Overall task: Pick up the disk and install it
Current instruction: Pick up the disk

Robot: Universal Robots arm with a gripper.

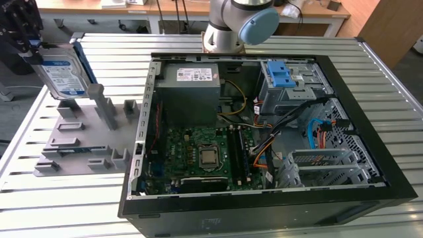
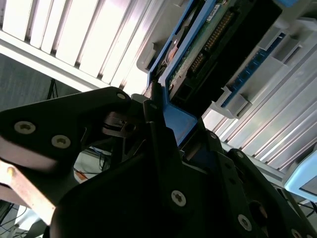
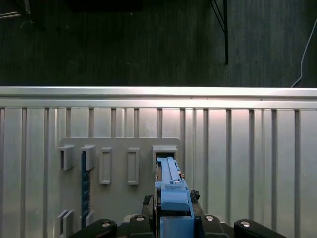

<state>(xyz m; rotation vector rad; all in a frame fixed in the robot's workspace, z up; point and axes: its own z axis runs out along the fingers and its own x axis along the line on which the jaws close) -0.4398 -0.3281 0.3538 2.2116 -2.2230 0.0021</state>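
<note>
The disk (image 1: 63, 74), silver with a blue-and-white label and a thin blue bracket, hangs upright and slightly tilted at the exterior view's far left. My gripper (image 1: 34, 48) is shut on its upper end. It hangs over the far end of the grey slotted rack (image 1: 79, 144); I cannot tell whether its lower edge touches the rack. In the first wrist view the disk's blue bracket edge (image 3: 171, 186) runs out from my gripper (image 3: 173, 220) toward an empty rack slot (image 3: 164, 151). In the second wrist view the disk's green circuit-board side (image 2: 205, 52) extends beyond my fingers (image 2: 156, 124).
An open black computer case (image 1: 390, 148) lies on the slatted metal table (image 1: 39, 198), right of the rack. Inside are a grey power-supply box (image 1: 191, 82), the motherboard (image 1: 205, 156), a drive cage with blue latch tabs (image 1: 281, 74) and a metal cage (image 1: 324, 166). The arm's base (image 1: 231, 25) stands behind the case.
</note>
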